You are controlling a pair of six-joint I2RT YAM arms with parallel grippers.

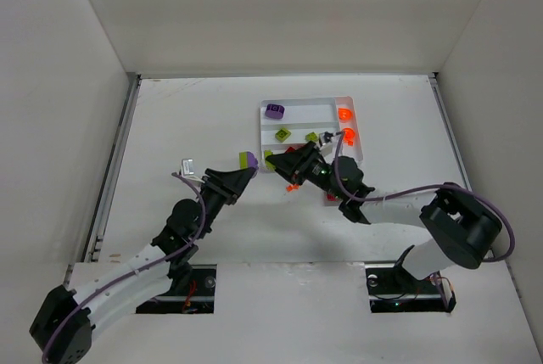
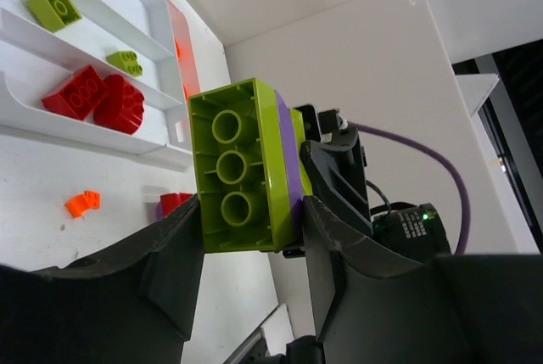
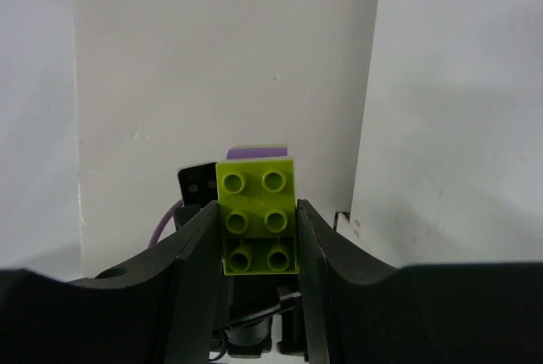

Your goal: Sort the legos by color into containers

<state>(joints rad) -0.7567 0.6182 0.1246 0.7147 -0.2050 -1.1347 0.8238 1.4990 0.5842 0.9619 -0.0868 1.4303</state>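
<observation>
Just in front of the white tray (image 1: 339, 100) my two grippers meet tip to tip. My left gripper (image 1: 245, 168) (image 2: 251, 215) is shut on a lime green brick (image 2: 237, 169) that has a thin purple piece (image 2: 286, 148) stuck to its far face; in the top view this stack (image 1: 248, 159) sits at its fingertips. My right gripper (image 1: 277, 164) (image 3: 259, 237) is shut on a lime green brick (image 3: 258, 211) (image 1: 269, 159), studs toward its camera, with a purple edge (image 3: 254, 153) showing behind. Whether both hold one joined stack I cannot tell.
The tray's slots (image 2: 102, 133) hold a purple brick (image 1: 274, 110), two orange pieces (image 1: 344, 114), two green pieces (image 1: 282, 134) and red bricks (image 2: 93, 99). Loose on the table lie a tiny orange piece (image 1: 292, 186) (image 2: 82, 203) and a red piece (image 1: 333, 198).
</observation>
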